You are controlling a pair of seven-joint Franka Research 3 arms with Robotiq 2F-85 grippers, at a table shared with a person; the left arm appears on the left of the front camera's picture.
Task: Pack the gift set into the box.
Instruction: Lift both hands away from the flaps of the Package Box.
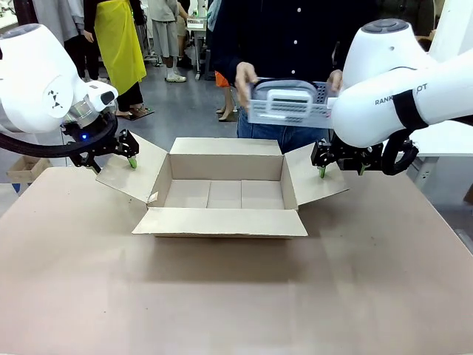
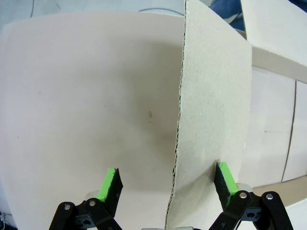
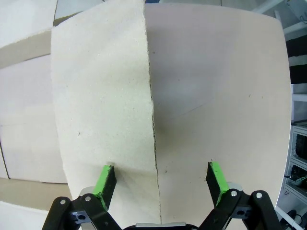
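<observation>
Front view shows one open box (image 1: pixel 222 194) and one tray (image 1: pixel 255 112)

Open box (image 1: pixel 222 194); gift set (image 1: pixel 290 103) above.

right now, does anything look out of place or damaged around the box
Only a small tear stands out. The box sits square on the table, four flaps spread, the tear at its front left corner. The left tool and right tool each straddle a side flap, open. The person holds the tray behind the box.
</observation>
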